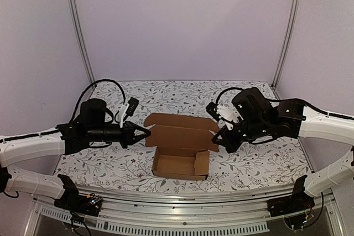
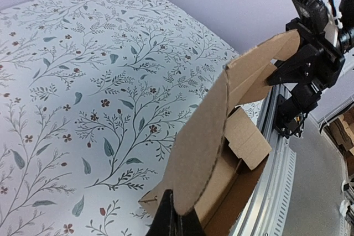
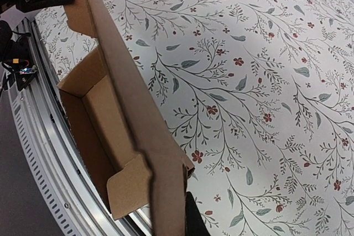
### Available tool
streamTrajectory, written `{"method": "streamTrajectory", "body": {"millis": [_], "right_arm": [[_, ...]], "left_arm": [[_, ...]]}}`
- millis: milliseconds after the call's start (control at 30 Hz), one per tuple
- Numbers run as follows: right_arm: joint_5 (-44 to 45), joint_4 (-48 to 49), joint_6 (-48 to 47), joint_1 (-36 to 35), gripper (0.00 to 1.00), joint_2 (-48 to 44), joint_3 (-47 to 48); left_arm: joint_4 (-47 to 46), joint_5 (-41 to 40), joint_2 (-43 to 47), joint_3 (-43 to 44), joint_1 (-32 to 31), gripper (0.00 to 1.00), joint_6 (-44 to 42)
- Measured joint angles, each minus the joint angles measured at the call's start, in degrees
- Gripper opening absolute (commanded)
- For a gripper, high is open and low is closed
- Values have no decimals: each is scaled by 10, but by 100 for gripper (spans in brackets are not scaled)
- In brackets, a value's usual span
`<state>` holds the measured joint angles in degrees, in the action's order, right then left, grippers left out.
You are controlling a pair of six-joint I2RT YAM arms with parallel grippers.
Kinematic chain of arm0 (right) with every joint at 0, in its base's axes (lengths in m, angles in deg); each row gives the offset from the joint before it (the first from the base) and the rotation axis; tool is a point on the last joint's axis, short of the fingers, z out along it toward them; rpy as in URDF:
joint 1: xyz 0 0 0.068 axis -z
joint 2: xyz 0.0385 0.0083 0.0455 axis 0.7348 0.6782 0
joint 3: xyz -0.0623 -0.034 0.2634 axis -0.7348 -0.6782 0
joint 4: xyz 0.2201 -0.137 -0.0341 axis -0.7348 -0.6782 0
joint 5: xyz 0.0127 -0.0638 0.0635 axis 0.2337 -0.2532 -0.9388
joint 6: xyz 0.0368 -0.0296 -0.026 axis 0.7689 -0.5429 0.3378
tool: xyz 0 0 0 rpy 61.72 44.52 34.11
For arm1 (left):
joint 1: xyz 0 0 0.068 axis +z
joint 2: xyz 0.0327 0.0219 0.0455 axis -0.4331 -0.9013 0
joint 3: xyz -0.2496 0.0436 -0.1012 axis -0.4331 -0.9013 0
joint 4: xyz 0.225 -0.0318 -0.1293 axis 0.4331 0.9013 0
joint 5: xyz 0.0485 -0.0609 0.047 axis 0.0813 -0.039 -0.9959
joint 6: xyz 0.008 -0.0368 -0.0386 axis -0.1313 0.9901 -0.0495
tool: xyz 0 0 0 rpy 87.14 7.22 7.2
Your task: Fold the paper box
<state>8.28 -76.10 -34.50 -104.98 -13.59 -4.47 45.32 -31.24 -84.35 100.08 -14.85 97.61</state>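
I am on the lid step: the plain brown cardboard paper box (image 1: 180,163) sits mid-table on the flowered cloth (image 1: 265,161), tray walls up, lid flap raised. My left gripper (image 1: 147,131) is clamped on the flap's left end, my right gripper (image 1: 217,139) on its right end. Next, I judge, both must swing the lid forward together and tuck its side tabs into the tray.

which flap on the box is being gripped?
The wide lid flap, pinched at both ends by left fingers and right fingers; the short side tabs are in the grippers.
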Motion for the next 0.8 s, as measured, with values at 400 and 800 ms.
{"method": "streamTrajectory", "body": {"millis": [400,800], "right_arm": [[196,140,75,-55,0,67,-54],[333,213,162,-109,0,158,-71]], "left_arm": [[-11,-192,-7,-9,-80,0,61],[-47,-337,-135,12,-147,0,116]]}}
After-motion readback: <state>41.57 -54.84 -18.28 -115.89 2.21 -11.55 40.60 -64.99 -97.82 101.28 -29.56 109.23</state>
